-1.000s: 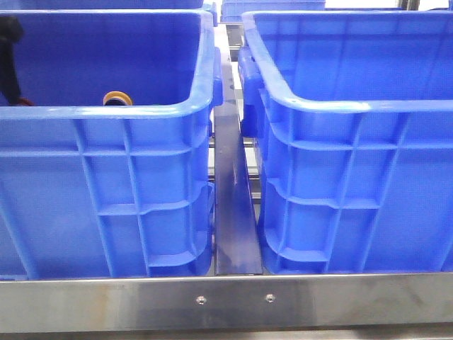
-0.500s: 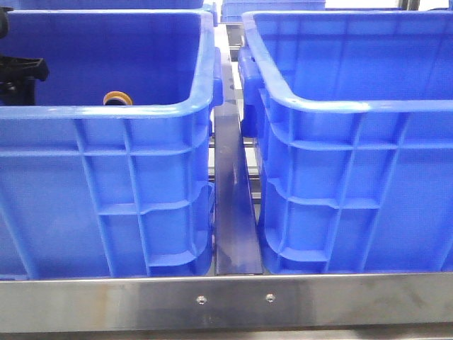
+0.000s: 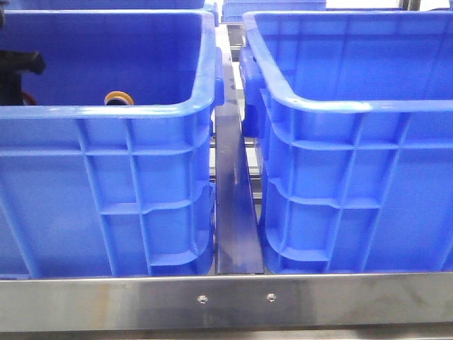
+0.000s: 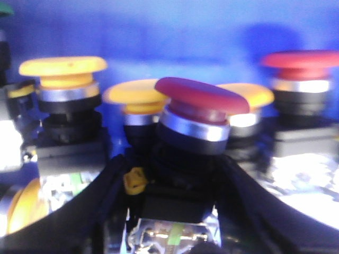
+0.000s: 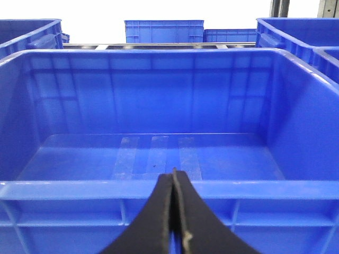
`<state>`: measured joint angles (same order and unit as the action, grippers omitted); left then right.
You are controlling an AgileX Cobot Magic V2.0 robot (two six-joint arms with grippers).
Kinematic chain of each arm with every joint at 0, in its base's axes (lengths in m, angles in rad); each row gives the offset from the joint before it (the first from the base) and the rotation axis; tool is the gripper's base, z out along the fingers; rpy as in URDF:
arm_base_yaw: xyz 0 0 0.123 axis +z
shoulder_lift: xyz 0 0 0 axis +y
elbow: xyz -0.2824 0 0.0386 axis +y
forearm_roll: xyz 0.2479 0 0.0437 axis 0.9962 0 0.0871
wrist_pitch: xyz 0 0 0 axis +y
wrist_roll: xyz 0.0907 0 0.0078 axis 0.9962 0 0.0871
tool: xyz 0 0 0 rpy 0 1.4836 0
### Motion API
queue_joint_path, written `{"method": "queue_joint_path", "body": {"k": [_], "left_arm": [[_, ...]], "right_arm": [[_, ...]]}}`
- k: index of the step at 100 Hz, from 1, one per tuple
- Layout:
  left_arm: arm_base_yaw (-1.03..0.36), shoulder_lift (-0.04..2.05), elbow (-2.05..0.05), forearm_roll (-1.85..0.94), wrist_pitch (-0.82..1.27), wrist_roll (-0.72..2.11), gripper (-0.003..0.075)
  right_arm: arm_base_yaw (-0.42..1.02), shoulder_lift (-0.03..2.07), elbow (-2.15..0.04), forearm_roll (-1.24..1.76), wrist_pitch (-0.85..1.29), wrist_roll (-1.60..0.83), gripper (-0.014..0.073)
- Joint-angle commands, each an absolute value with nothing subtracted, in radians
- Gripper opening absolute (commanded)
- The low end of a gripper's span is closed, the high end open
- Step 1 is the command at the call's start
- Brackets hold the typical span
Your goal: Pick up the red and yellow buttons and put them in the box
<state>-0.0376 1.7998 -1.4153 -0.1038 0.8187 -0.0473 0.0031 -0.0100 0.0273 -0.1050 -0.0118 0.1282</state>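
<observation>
In the left wrist view a red button (image 4: 201, 100) with a dark red domed cap and silvery collar stands tilted between the black fingers of my left gripper (image 4: 177, 180), which press on its black body from both sides. Yellow buttons (image 4: 63, 69) and a second red one (image 4: 302, 61) stand behind it in the left blue bin (image 3: 106, 112). One yellow button (image 3: 118, 98) shows over that bin's rim in the front view. My right gripper (image 5: 174, 177) is shut and empty, just before the near rim of the right blue box (image 5: 159, 189).
A black part of my left arm (image 3: 18, 64) shows inside the left bin at its far left. The right blue box (image 3: 340, 106) holds nothing. A grey steel strip (image 3: 233, 212) runs between the bins. A steel rail (image 3: 226, 301) crosses the front. More blue bins stand behind.
My left arm's black part has shifted inside the left bin, from upright at the far left edge to reaching further right and lower. The right arm has not moved.
</observation>
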Motion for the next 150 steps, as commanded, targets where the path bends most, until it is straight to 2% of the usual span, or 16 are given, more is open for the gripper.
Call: {"method": "queue_joint_path", "body": {"k": [1, 31, 48, 74, 101, 125, 150], "left_arm": [[-0.066, 1.680, -1.407, -0.140, 0.751, -0.010, 0.0093], [-0.197, 1.438, -1.236, -0.164, 0.627, 0.026, 0.0093], [-0.303, 1.350, -1.221, -0.277, 0.627, 0.182, 0.0093], [-0.494, 1.326, -1.221, -0.575, 0.655, 0.491, 0.0093], [-0.645, 1.328, -1.221, -0.602, 0.647, 0.560, 0.0093], [-0.654, 1.328, -1.221, -0.602, 0.642, 0.560, 0.0093], [-0.654, 1.328, -1.221, -0.602, 0.633, 0.560, 0.0093]], "right_arm": [[-0.002, -0.036, 0.008, -0.115, -0.082, 0.125, -0.0067], [-0.002, -0.036, 0.008, -0.115, -0.082, 0.125, -0.0067], [-0.002, -0.036, 0.008, -0.115, -0.083, 0.125, -0.0067], [-0.002, -0.036, 0.008, -0.115, -0.084, 0.125, -0.0067], [-0.002, -0.036, -0.018, -0.115, -0.107, 0.125, -0.0067], [-0.002, -0.001, -0.193, -0.115, 0.149, 0.125, -0.0067], [-0.002, 0.208, -0.415, -0.115, 0.384, 0.125, -0.0067]]}}
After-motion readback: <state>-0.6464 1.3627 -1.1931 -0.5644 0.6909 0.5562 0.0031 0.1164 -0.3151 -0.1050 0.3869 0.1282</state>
